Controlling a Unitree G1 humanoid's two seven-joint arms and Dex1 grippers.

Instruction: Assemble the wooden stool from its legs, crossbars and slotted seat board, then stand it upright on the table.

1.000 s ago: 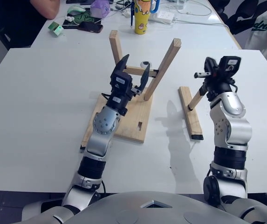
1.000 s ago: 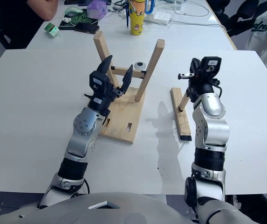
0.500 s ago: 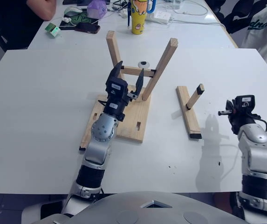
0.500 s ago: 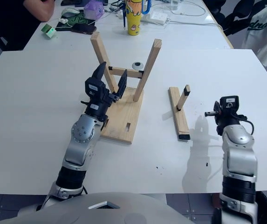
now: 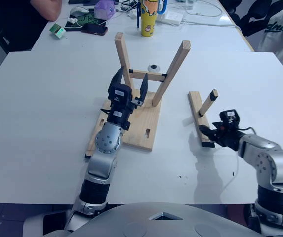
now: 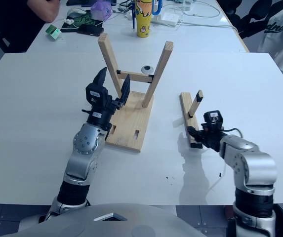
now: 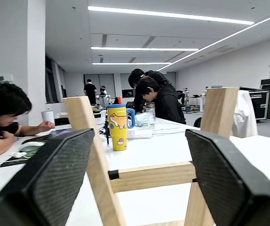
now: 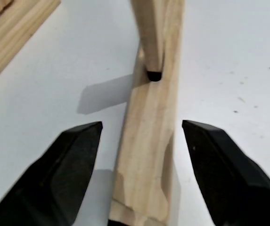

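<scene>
The left tool [image 5: 130, 79] is wide, its two black fingers [image 7: 59, 188] well apart with nothing held between them, and it is raised off the table [image 5: 42, 108]. Just ahead of it, framed between the fingers, two legs [image 5: 175, 69] rise and lean away from each other (a V shape). They are joined by a crossbar [image 5: 148, 75] at about the height of the fingertips. Under this tool and under the feet of the legs lies the seat board [image 5: 141, 128], flat on the table, with a slot showing near its edge. I cannot tell whether either finger touches a leg. Far beyond the legs, a yellow cup [image 5: 148, 19] stands on another table.

The right tool [image 8: 142, 126] sits low, close to the table, and is also wide. Its fingers [image 8: 73, 183] flank the near end of a loose leg [image 5: 198, 114], and a strip of table shows between each finger and the wood. The loose leg lies flat and runs away from the tool. A short crossbar [image 5: 209, 101] sticks up aslant from a hole partway along it. The seat board lies to this tool's left, with bare table between it and the loose leg.
</scene>
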